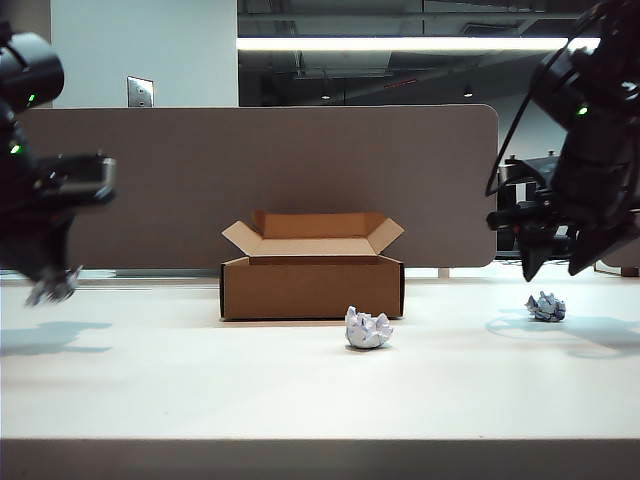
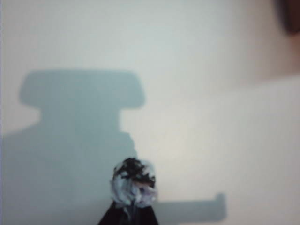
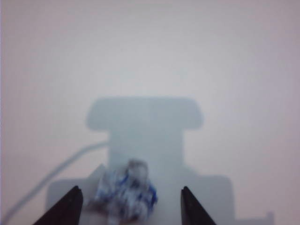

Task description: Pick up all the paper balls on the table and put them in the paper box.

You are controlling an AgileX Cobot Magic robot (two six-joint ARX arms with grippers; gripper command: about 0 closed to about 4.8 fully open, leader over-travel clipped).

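A: On the bench (image 1: 300, 390), which way is the paper box (image 1: 312, 286) from the loaded left claw (image 2: 128, 214)?

B: Toward centre. It pinches one paper ball (image 2: 133, 183); the right claw (image 3: 131, 206) straddles another (image 3: 124, 196), jaws wide. The third (image 1: 368, 328) sits before the box.

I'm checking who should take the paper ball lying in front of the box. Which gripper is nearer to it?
Right. The right gripper, open, hovers over another paper ball right of the middle ball. The left gripper, shut on its own ball, is farther off at the left.
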